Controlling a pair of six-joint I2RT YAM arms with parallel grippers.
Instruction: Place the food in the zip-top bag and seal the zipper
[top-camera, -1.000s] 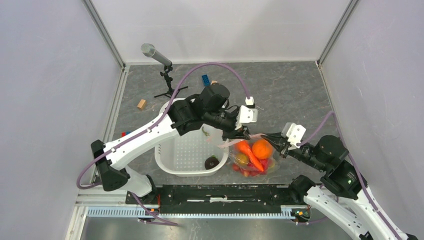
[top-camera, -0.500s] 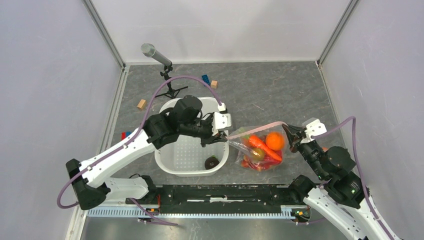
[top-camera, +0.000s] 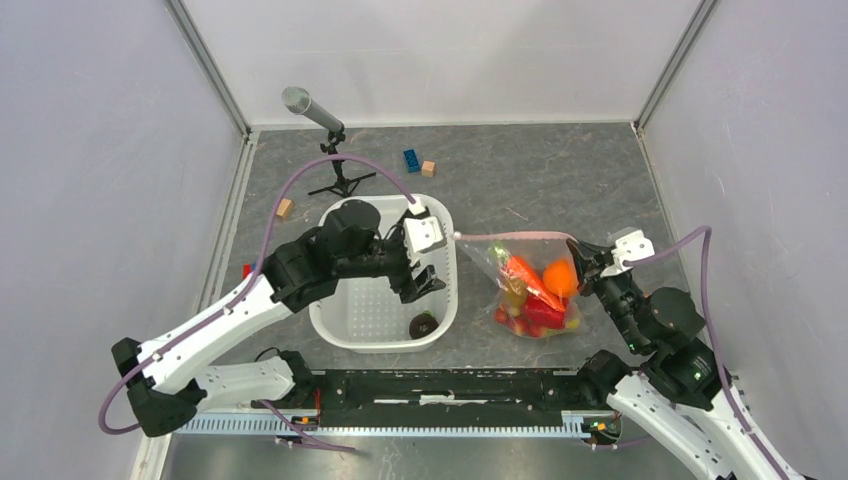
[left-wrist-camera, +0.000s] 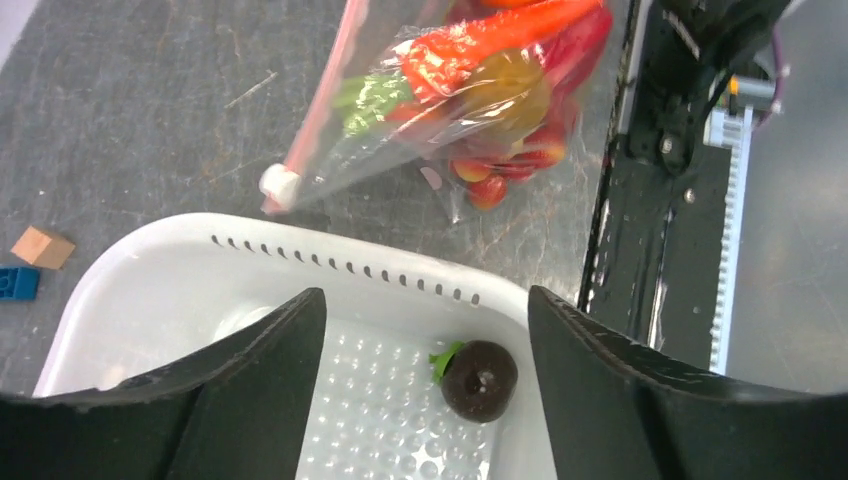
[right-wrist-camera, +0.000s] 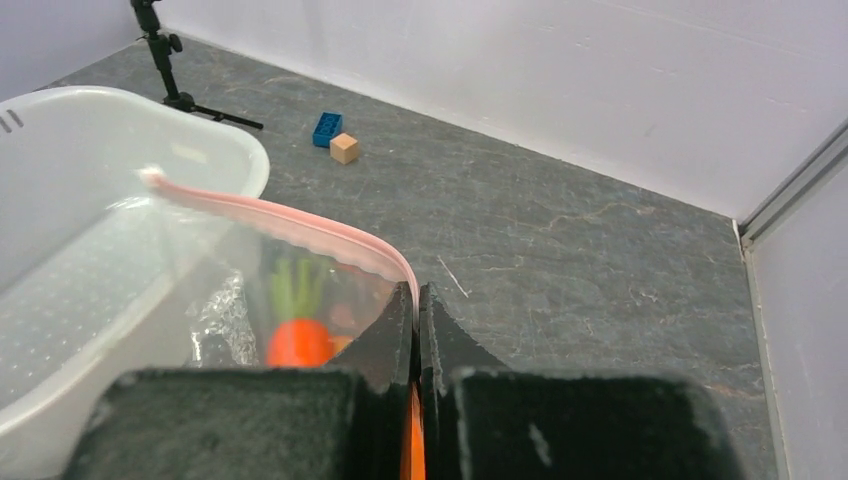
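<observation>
- The zip-top bag (top-camera: 530, 295) sits right of centre on the table, between the white basin (top-camera: 335, 325) and the right arm. It sags beneath its mouth edge, and I cannot tell whether its bottom rests on the table.
- The food (top-camera: 535, 300) is bunched low inside it: a carrot (top-camera: 525, 272), an orange (top-camera: 560, 278) and small red pieces.
- The zipper (top-camera: 510, 237) runs level but not taut, with its white slider (left-wrist-camera: 278, 184) at the end nearest the basin. The strip looks closed along its length, though the frames do not confirm the seal.
- Handling, as a judgement: the film is thin, limp and slick, and the load makes it bottom-heavy, so it would swing. The stiffer pink strip is the place to grip.
- The right gripper (right-wrist-camera: 416, 300) is pinched tight on the zipper's far end.
- The left gripper (left-wrist-camera: 425, 340) hovers over the basin, fingers spread, holding nothing.
- The basin holds 1 dark round piece with a green leaf (left-wrist-camera: 480, 378), probably a fruit not yet bagged.
</observation>
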